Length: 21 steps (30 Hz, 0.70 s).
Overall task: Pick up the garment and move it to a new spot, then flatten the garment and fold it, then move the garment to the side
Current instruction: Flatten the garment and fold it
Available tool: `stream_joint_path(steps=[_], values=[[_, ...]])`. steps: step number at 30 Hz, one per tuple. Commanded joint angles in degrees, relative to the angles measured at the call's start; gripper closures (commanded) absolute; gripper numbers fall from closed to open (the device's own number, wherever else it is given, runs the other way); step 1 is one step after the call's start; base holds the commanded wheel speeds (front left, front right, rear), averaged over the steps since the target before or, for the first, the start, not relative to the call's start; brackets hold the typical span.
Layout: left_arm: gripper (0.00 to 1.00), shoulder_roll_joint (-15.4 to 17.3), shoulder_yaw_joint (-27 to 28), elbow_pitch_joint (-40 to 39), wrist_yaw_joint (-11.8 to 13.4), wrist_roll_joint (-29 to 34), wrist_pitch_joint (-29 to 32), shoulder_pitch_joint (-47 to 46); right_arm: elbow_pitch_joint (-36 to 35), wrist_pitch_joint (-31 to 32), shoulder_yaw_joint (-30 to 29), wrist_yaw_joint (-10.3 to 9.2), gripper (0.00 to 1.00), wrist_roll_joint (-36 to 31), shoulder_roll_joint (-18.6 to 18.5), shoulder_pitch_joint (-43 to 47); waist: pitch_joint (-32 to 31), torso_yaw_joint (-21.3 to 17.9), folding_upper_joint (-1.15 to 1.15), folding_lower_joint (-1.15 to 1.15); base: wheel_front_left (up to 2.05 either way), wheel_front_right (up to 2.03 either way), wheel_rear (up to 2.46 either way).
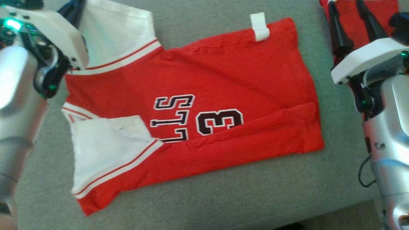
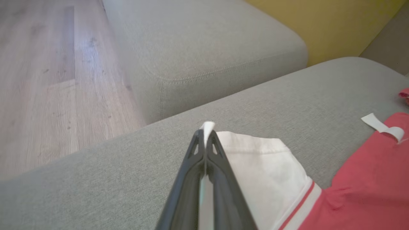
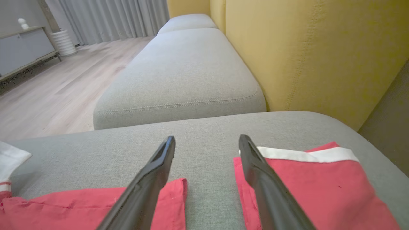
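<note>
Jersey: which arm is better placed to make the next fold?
Left. The left gripper is shut on the edge of the white sleeve, ready to carry it over the jersey. The right gripper is open above bare cushion beside the hem, holding nothing.

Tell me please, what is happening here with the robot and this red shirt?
The robot is working on a red and white jersey lying on a grey sofa cushion. Its left gripper is shut on the edge of one white sleeve. The right gripper is open and holds nothing, poised between the jersey's hem end and another red cloth.
</note>
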Motion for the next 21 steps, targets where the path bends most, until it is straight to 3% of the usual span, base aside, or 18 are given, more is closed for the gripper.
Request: stream_joint_path(steps=[1,6,15,21], values=[[1.0,2.0,1.6,-3.0,0.1,0.4,-1.8,-0.6,-1.1,0.9,1.6,-0.05,0.0,0.6,-1.6,-1.5,-2.1,2.9,0.0,0.01,0.0,0.0,0.0],[1.0,1.8,1.1,-8.7,0.6,0.7,-4.4,1.9,2.6,4.0,5.1,-0.05,0.0,2.1,-5.6,-2.4,-3.1,6.7,0.0,0.01,0.0,0.0,0.0],[1.0,1.8,-0.3,-19.0,2.7,0.8,-3.3,5.4,12.7,9.0,13.6,-0.05,0.0,6.5,-12.2,-5.8,-1.7,11.9,0.0,0.01,0.0,0.0,0.0],[1.0,1.9,-0.8,-22.9,3.7,0.4,-1.9,6.4,18.9,11.1,17.6,-0.05,0.0,8.2,-13.9,-8.6,-0.7,13.3,0.0,0.01,0.0,0.0,0.0]])
